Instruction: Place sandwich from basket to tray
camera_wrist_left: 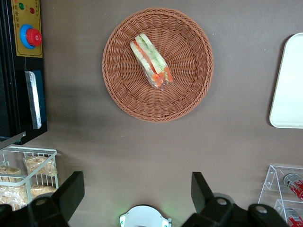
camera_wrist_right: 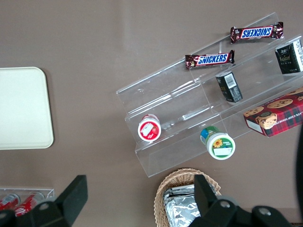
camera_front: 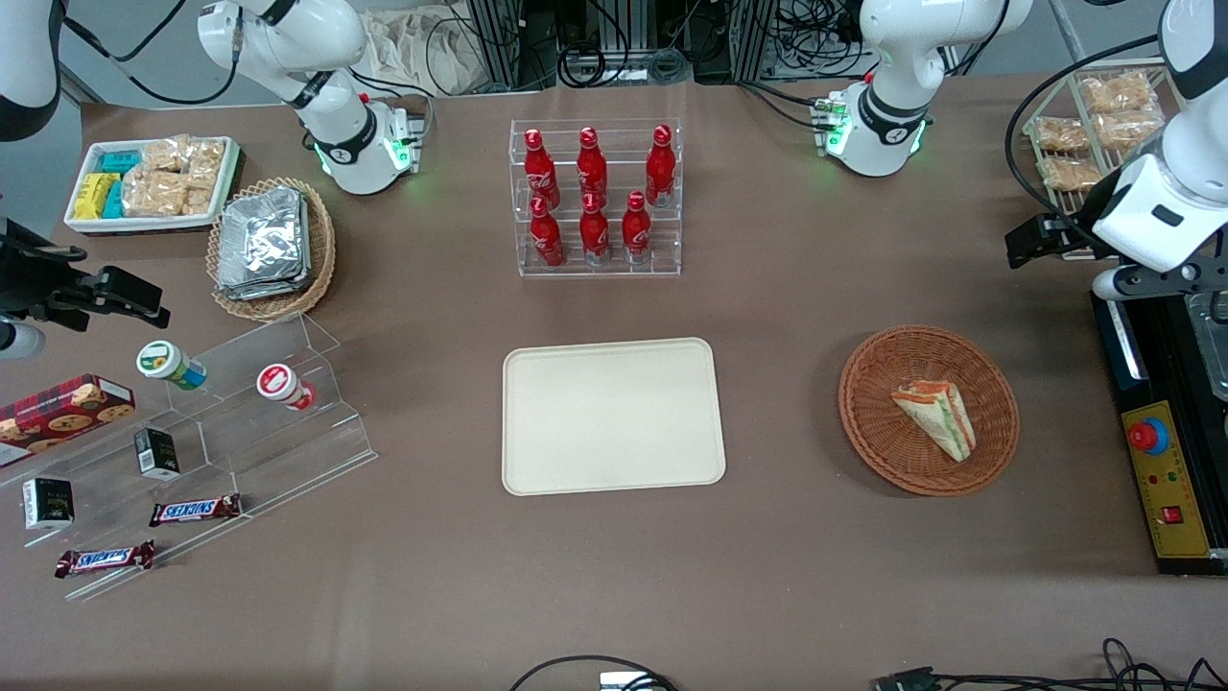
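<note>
The sandwich point(camera_front: 938, 417) point(camera_wrist_left: 151, 60), a wrapped wedge with orange and green layers, lies in the round reddish-brown basket point(camera_front: 1003, 413) point(camera_wrist_left: 189, 85). The cream tray point(camera_front: 612, 415) point(camera_wrist_left: 289, 85) sits flat at the table's middle with nothing on it, toward the parked arm's end from the basket. My gripper point(camera_front: 1025, 245) point(camera_wrist_left: 137, 189) hangs high above the table, farther from the front camera than the basket and beside a wire rack. It is open, its fingers point(camera_wrist_left: 71, 194) wide apart with only bare tabletop between them. It is well apart from the sandwich.
A wire rack of snack packs point(camera_front: 1094, 134) point(camera_wrist_left: 26, 175) and a black control box with a red button point(camera_front: 1161, 470) point(camera_wrist_left: 23, 47) stand at the working arm's end. A clear rack of red bottles point(camera_front: 595, 197) stands farther back than the tray. A foil-packet basket point(camera_front: 271, 245) and a clear snack shelf point(camera_front: 192, 441) are toward the parked arm's end.
</note>
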Robot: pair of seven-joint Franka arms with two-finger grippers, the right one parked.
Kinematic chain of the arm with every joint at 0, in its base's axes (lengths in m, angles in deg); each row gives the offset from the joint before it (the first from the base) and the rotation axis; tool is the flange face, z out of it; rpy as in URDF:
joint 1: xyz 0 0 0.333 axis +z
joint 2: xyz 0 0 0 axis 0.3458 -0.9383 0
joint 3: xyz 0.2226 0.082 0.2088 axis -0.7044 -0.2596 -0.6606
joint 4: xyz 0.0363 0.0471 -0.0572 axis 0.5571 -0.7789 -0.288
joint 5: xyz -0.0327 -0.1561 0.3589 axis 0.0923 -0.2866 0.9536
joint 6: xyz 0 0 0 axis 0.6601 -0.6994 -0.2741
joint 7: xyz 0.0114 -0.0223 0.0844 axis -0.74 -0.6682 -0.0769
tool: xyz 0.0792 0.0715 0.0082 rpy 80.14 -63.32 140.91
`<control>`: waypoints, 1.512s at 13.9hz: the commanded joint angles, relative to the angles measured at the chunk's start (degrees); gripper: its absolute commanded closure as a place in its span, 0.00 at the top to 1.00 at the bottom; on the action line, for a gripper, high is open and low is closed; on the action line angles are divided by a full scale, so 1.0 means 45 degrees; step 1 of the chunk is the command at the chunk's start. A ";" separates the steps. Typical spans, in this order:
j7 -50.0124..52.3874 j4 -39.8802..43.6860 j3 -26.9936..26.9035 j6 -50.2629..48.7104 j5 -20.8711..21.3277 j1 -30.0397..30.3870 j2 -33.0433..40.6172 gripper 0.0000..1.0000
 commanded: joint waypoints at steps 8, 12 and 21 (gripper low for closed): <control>-0.0105 0.0180 -0.0067 -0.0248 -0.0228 -0.0033 -0.0067 1.00; -0.0086 0.0160 -0.0086 -0.0306 -0.0053 -0.0013 -0.0087 1.00; 0.2995 0.0121 -0.0302 -0.0093 -0.0169 -0.0033 -0.2036 1.00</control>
